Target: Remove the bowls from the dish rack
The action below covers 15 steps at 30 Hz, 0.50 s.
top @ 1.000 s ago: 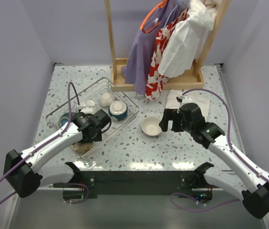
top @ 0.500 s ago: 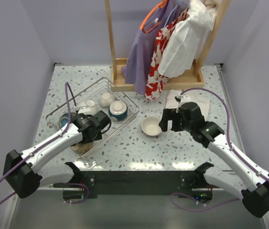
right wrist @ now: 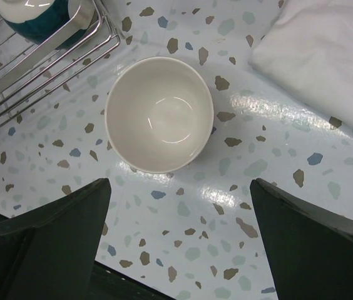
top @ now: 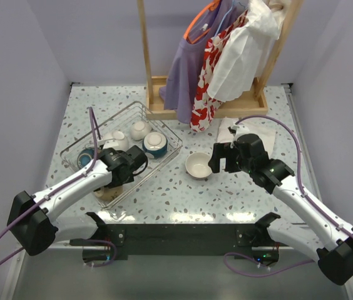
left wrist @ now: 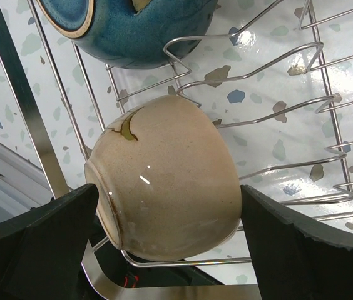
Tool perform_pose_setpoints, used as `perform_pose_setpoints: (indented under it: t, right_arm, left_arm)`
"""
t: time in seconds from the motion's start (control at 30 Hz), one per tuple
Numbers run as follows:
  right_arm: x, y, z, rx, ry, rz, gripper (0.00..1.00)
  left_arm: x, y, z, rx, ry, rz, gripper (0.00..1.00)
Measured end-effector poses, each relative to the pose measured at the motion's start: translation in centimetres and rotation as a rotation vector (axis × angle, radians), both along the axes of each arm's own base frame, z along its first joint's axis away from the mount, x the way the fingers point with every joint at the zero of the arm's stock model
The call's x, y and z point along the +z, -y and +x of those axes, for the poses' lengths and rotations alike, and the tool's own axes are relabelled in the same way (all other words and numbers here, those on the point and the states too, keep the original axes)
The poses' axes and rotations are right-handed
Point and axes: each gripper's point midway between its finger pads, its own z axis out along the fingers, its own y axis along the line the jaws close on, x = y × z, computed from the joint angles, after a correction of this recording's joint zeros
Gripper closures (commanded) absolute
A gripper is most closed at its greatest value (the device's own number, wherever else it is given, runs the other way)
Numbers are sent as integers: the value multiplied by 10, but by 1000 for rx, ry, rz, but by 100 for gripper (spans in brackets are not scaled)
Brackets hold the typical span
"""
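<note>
Left gripper (left wrist: 168, 194) gapes wide around the glossy beige ceramic bowl (left wrist: 164, 165), tipped sideways in the silver wire dish rack (left wrist: 39, 137) by the left edge of the bench (top: 164, 195). Off-centre squeeze could squirt it out. Right gripper (right wrist: 179, 184) spread wide, empty.

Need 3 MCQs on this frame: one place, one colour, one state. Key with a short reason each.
1. Where is the white bowl near the right tool?
A. in the dish rack
B. on the table
C. lifted off the table

2. What colour is the bowl that the left tool straddles?
A. red
B. white
C. beige

3. How is the right tool?
A. open, empty
B. shut on a bowl
C. shut on nothing

Key:
1 B, it sits upright on the speckled top beside the rack.
2 C, the left wrist view shows the beige bowl on its side.
3 A, its fingers stand wide apart with nothing between them.
</note>
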Motion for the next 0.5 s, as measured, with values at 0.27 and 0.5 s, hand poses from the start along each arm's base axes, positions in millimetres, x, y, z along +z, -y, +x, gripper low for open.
perform_pose_setpoints:
  t: [0.27, 0.5]
  right_arm:
    - [-3, -2, 2, 8, -2, -7, 2]
    - [-2, -2, 3, 10, 0, -7, 2]
  left_arm:
    - [-3, 1, -2, 9, -9, -10, 16]
    - [9, 2, -3, 7, 4, -28, 51]
